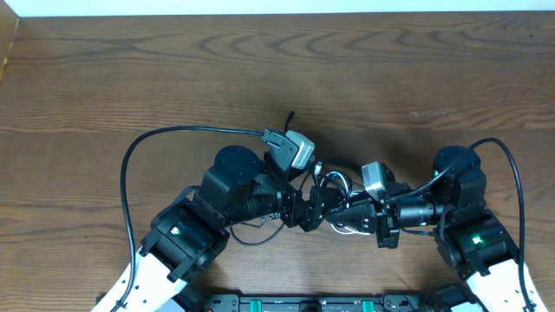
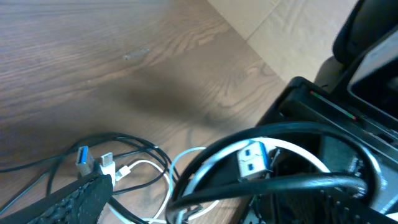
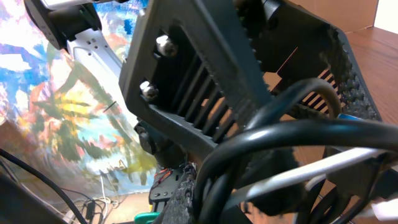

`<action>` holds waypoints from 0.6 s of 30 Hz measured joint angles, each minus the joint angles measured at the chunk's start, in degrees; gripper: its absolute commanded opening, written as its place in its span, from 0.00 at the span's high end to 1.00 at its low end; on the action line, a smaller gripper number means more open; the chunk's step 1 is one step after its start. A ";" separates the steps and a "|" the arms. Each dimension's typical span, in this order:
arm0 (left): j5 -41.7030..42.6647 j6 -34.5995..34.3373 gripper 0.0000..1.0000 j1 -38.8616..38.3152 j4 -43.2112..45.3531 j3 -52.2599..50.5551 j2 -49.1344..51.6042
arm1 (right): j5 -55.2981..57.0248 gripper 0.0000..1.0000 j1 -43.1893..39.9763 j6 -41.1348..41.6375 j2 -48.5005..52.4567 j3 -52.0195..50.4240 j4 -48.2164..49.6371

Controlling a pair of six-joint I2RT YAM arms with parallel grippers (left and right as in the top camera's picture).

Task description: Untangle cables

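The black and white cables hang in a tangle (image 1: 335, 185) between my two arms near the table's front. My left gripper (image 1: 313, 207) is open around the bundle; in the left wrist view one ribbed finger (image 2: 78, 200) rests by two small plugs (image 2: 93, 160). A white cable (image 2: 163, 180) loops above the wood there, and a black cable (image 2: 280, 182) arcs close to the lens past a blue-tongued USB plug (image 2: 252, 159). My right gripper (image 1: 341, 215) is shut on the cables: black loops (image 3: 280, 134) and a white strand (image 3: 323, 167) bunch at its pad (image 3: 189, 196).
The left gripper's black fingers (image 3: 205, 74) fill most of the right wrist view. Thick black camera leads (image 1: 126, 173) (image 1: 518, 186) arch over each arm. Bare wood table (image 1: 260, 61) stretches behind the arms. A cardboard edge (image 2: 267, 18) shows beyond the table.
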 measured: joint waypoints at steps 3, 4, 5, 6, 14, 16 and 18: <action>0.39 -0.02 0.07 0.00 -0.02 0.00 0.00 | -0.02 0.99 0.00 0.00 0.00 0.00 0.00; 0.52 -0.02 0.06 0.00 -0.02 0.00 0.00 | 0.00 0.99 0.00 0.00 0.00 0.00 0.00; 0.52 -0.02 0.06 0.00 -0.04 0.00 0.00 | 0.00 0.99 0.00 0.00 0.00 0.00 -0.02; 0.42 0.00 0.06 0.00 -0.11 0.00 0.00 | 0.04 0.99 0.00 0.00 0.00 0.00 -0.02; -7.26 -0.02 0.06 0.00 -5.51 0.00 -1.57 | 0.26 0.99 0.00 0.00 0.00 0.00 -0.22; -9.53 0.00 0.06 0.00 -6.34 0.00 -2.89 | 0.28 0.99 0.00 0.00 0.00 0.00 -0.22; -11.87 0.00 0.06 0.00 -6.38 0.00 -4.70 | 0.28 0.99 0.00 0.00 0.00 0.00 -0.22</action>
